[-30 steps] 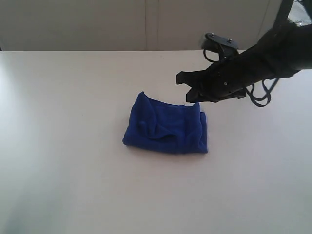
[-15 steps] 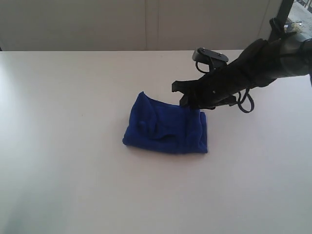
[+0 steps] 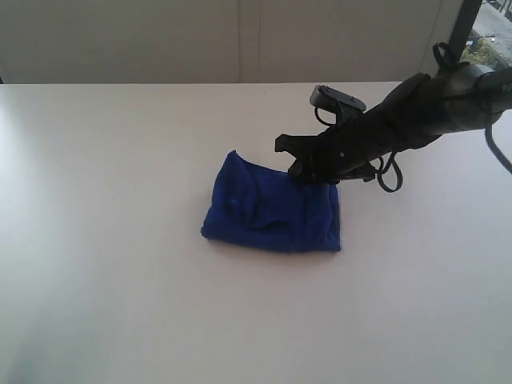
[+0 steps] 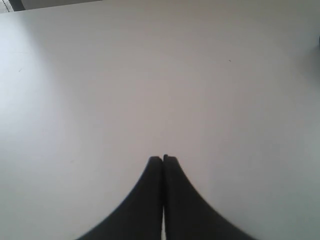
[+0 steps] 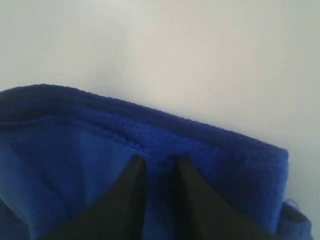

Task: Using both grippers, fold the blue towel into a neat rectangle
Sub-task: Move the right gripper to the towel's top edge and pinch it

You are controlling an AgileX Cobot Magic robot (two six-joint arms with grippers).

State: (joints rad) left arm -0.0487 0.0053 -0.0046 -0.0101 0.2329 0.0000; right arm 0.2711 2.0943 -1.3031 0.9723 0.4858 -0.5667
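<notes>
The blue towel [image 3: 272, 212] lies folded into a lumpy, roughly rectangular bundle in the middle of the white table [image 3: 112, 264]. My right gripper [image 3: 290, 160] reaches in from the right and is low over the towel's far right corner. In the right wrist view its two fingers stand a narrow gap apart on the plush surface of the towel [image 5: 150, 132], just inside the folded edge, so the right gripper [image 5: 157, 162] is open with cloth showing between the fingertips. My left gripper [image 4: 163, 159] is shut over bare table, with nothing in it, and is out of the exterior view.
The table's far edge meets a pale wall [image 3: 240, 40]. The right arm's black body and looping cables [image 3: 392, 172] hang over the table to the right of the towel.
The right gripper has moved left and down, from above the table beside the towel onto its far right corner. The towel has kept its shape and place.
</notes>
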